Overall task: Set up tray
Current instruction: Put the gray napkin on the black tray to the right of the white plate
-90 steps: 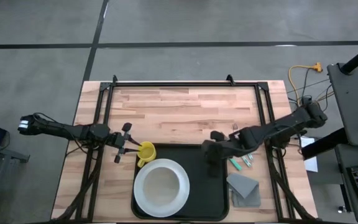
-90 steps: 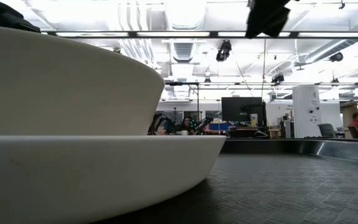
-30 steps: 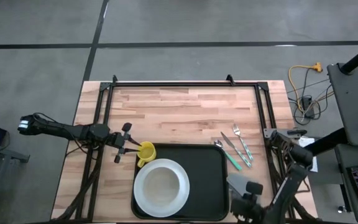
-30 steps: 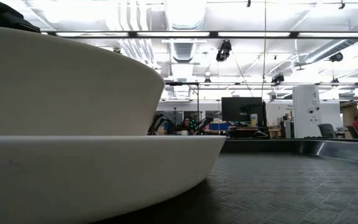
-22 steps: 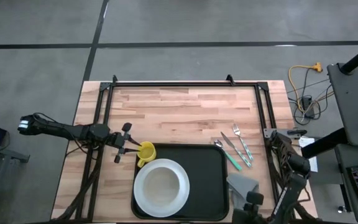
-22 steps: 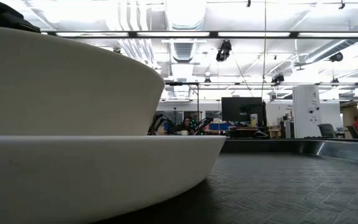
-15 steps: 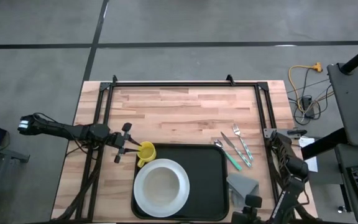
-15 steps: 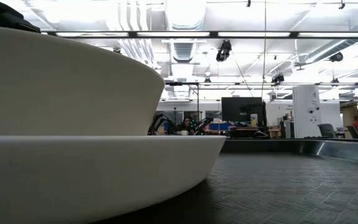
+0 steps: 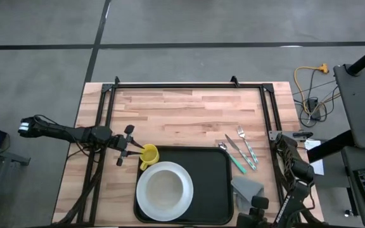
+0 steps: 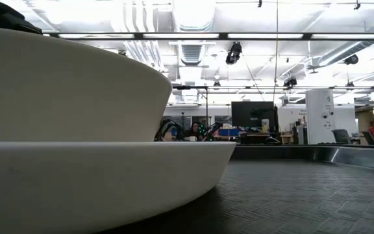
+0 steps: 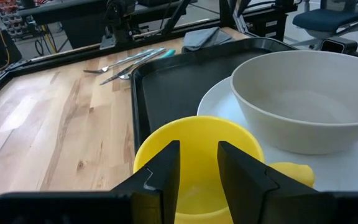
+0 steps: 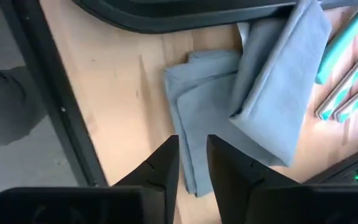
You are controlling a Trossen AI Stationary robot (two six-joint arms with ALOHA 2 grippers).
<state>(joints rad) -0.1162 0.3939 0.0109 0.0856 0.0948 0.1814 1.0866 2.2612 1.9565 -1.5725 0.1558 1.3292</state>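
The left gripper [image 11: 197,163] is at the yellow cup, fingers parted and empty, at the black tray's [image 9: 214,183] corner beside the white bowl [image 9: 164,190]. The right gripper [image 12: 191,163], fingers narrowly parted and empty, hangs above the grey napkin [image 12: 253,118], likely to fetch it; the tray lies at the table's near edge.

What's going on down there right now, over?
Left hand at the yellow cup, fingers parted. Right hand above the napkin off the tray's right edge. Tray holds a plate; cutlery beside it.
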